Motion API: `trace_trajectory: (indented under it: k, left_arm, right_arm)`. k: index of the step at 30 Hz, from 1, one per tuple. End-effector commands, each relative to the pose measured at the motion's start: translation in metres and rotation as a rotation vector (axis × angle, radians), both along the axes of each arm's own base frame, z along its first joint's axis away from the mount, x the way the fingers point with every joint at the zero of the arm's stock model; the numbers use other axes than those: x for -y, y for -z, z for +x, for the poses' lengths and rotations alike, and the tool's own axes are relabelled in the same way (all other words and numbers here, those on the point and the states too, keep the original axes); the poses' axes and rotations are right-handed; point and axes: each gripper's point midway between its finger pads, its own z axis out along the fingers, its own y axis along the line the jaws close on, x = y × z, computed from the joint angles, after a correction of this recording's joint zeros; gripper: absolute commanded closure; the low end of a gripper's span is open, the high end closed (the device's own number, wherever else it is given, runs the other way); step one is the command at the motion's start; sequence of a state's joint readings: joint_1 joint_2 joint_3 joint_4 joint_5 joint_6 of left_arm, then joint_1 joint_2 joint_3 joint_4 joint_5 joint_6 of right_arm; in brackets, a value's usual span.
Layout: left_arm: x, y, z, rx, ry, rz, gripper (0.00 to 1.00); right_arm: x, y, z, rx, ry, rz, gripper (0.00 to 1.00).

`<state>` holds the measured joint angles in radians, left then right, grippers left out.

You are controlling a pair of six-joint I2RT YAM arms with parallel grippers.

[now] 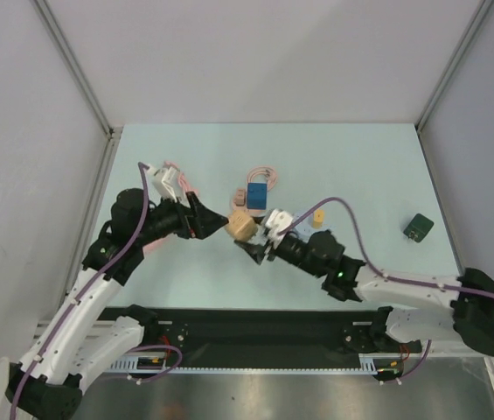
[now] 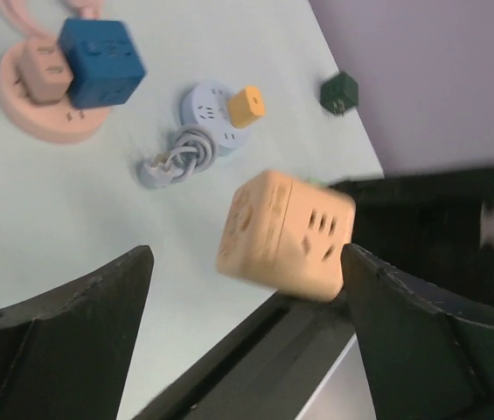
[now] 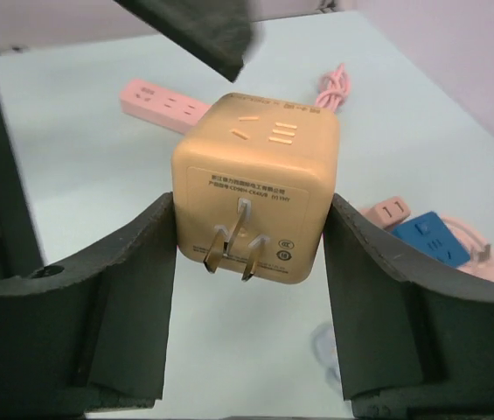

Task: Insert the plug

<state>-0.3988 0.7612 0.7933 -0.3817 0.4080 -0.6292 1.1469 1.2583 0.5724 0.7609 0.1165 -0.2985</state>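
Observation:
A tan cube plug [image 1: 241, 226] with three metal prongs sits between my right gripper's [image 1: 251, 246] fingers. In the right wrist view the cube [image 3: 255, 188] faces the camera prongs first, and both pads of the right gripper [image 3: 248, 208] press its sides, holding it above the table. My left gripper [image 1: 218, 223] is open just left of the cube. In the left wrist view the blurred cube [image 2: 286, 234] hangs between the wide-open fingers of the left gripper [image 2: 247, 262], close to the right finger [image 2: 404, 332]. A pink power strip [image 1: 168, 179] lies at the left.
A blue cube [image 1: 258, 192] and a small pink cube [image 2: 44, 68] sit on a round pink socket base [image 2: 28, 109]. A grey round socket with a yellow plug [image 1: 316, 217] lies to the right. A dark green cube [image 1: 418, 227] lies far right.

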Motion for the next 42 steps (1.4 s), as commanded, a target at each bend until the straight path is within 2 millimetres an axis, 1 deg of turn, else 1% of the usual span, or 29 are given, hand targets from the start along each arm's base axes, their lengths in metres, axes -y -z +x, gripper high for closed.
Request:
trace_trajectory:
  k: [1, 2, 3, 4, 5, 6, 7, 8, 9, 10, 11, 12, 13, 14, 15, 17, 25, 30, 31, 33, 34, 36, 38, 42]
  left_arm:
    - [0.018, -0.045, -0.011, 0.301, 0.269, 0.075, 0.09]
    - [0.023, -0.050, -0.019, 0.358, 0.348, 0.078, 0.09]
    - [0.026, -0.056, -0.025, 0.392, 0.387, 0.063, 0.08]
    - [0.030, -0.069, -0.029, 0.465, 0.425, 0.035, 0.08]
    - [0.034, -0.077, -0.042, 0.500, 0.500, -0.004, 0.08]
    - [0.037, -0.083, -0.046, 0.530, 0.523, -0.027, 0.08]
    - [0.039, -0.088, -0.048, 0.555, 0.536, -0.042, 0.09]
    - [0.041, -0.097, -0.049, 0.601, 0.548, -0.063, 0.09]
    - [0.045, -0.099, -0.052, 0.614, 0.573, -0.074, 0.09]
    - [0.048, -0.104, -0.053, 0.640, 0.587, -0.082, 0.10]
    - [0.055, -0.103, -0.054, 0.637, 0.621, -0.098, 0.11]
    - [0.058, -0.101, -0.060, 0.638, 0.665, -0.116, 0.11]
    - [0.061, -0.106, -0.062, 0.671, 0.680, -0.132, 0.12]
    - [0.066, -0.108, -0.069, 0.671, 0.714, -0.152, 0.12]
    - [0.069, -0.107, -0.071, 0.680, 0.731, -0.158, 0.12]
    - [0.074, -0.109, -0.076, 0.710, 0.758, -0.160, 0.11]
    - [0.079, -0.113, -0.075, 0.728, 0.785, -0.168, 0.10]
    - [0.083, -0.114, -0.081, 0.706, 0.820, -0.222, 0.12]
    - [0.084, -0.116, -0.082, 0.722, 0.823, -0.233, 0.12]
    - [0.084, -0.117, -0.087, 0.695, 0.830, -0.269, 0.13]
    - [0.085, -0.119, -0.088, 0.716, 0.832, -0.287, 0.14]
    - [0.086, -0.120, -0.093, 0.688, 0.840, -0.318, 0.14]
    - [0.088, -0.119, -0.098, 0.685, 0.845, -0.338, 0.13]
    - [0.096, -0.114, -0.099, 0.645, 0.842, -0.355, 0.13]
  right_arm:
    - [0.015, -0.021, -0.029, -0.299, -0.227, 0.111, 1.00]
    - [0.031, -0.034, -0.021, -0.307, -0.222, 0.147, 1.00]
    - [0.036, -0.035, -0.032, -0.360, -0.274, 0.156, 1.00]
    - [0.041, -0.040, -0.035, -0.368, -0.295, 0.170, 1.00]
    - [0.053, -0.051, -0.035, -0.361, -0.306, 0.201, 1.00]
    - [0.056, -0.055, -0.045, -0.373, -0.361, 0.204, 1.00]
    - [0.059, -0.060, -0.049, -0.404, -0.388, 0.222, 1.00]
    - [0.061, -0.065, -0.053, -0.410, -0.416, 0.229, 1.00]
    - [0.065, -0.074, -0.057, -0.395, -0.452, 0.242, 1.00]
    - [0.066, -0.079, -0.061, -0.418, -0.469, 0.262, 1.00]
    - [0.068, -0.084, -0.064, -0.414, -0.488, 0.275, 1.00]
    - [0.070, -0.090, -0.067, -0.400, -0.511, 0.293, 1.00]
    - [0.072, -0.094, -0.068, -0.404, -0.523, 0.305, 1.00]
    - [0.072, -0.096, -0.072, -0.432, -0.549, 0.313, 1.00]
    - [0.073, -0.102, -0.072, -0.420, -0.561, 0.327, 1.00]
    - [0.074, -0.106, -0.073, -0.432, -0.573, 0.343, 1.00]
    - [0.080, -0.130, -0.081, -0.412, -0.626, 0.400, 1.00]
    - [0.082, -0.143, -0.084, -0.390, -0.651, 0.434, 1.00]
    - [0.082, -0.145, -0.085, -0.395, -0.658, 0.438, 1.00]
    - [0.081, -0.149, -0.084, -0.387, -0.658, 0.443, 1.00]
    - [0.081, -0.150, -0.084, -0.383, -0.660, 0.445, 1.00]
    - [0.082, -0.153, -0.084, -0.371, -0.662, 0.453, 1.00]
    - [0.080, -0.152, -0.082, -0.385, -0.665, 0.454, 1.00]
    - [0.079, -0.155, -0.081, -0.369, -0.673, 0.470, 1.00]
